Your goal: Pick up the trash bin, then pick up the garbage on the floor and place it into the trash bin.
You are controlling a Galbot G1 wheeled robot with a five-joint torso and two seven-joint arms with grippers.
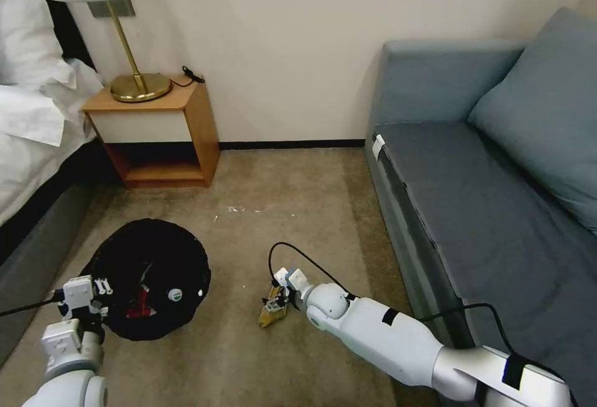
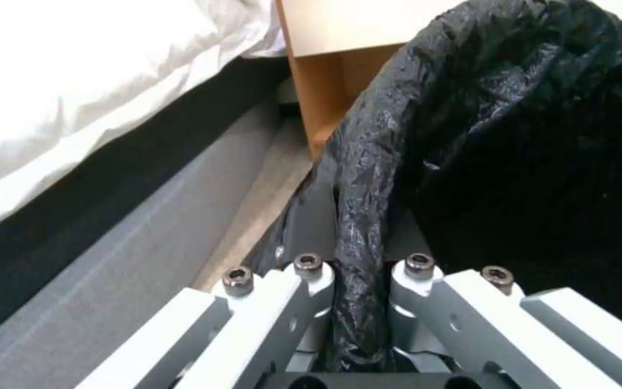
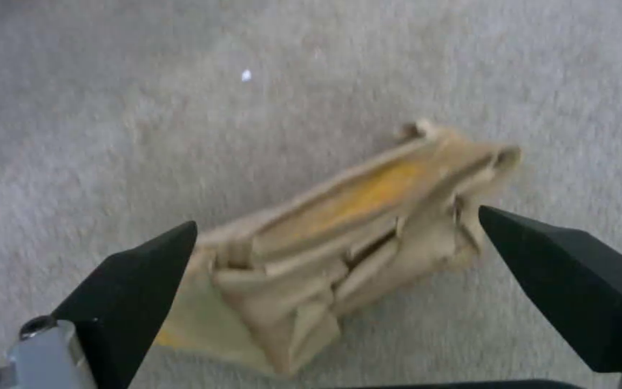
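Carpet runs from the wooden nightstand (image 1: 158,130) out to the grey sofa (image 1: 485,208), and I am working low over it. My right gripper (image 3: 336,237) hangs just above the floor with its fingers spread wide, one on each side of a crumpled yellow-tan wrapper (image 3: 347,227), not yet touching it as far as I can judge. That wrapper (image 1: 273,310) lies on the carpet between the trash bin and the sofa, nearer the bin. My left gripper (image 2: 358,302) is pinched on the bin's rim, with a fold of the black bag squeezed between its fingers. The trash bin (image 1: 146,276) sits beside the bed (image 1: 31,115), in front of the nightstand. Inside it I can see a white bottle cap (image 1: 175,295) and something red (image 1: 140,307), so some litter seems to be in already. What I judge is left: closing on this wrapper, lifting it and dropping it in the bin.
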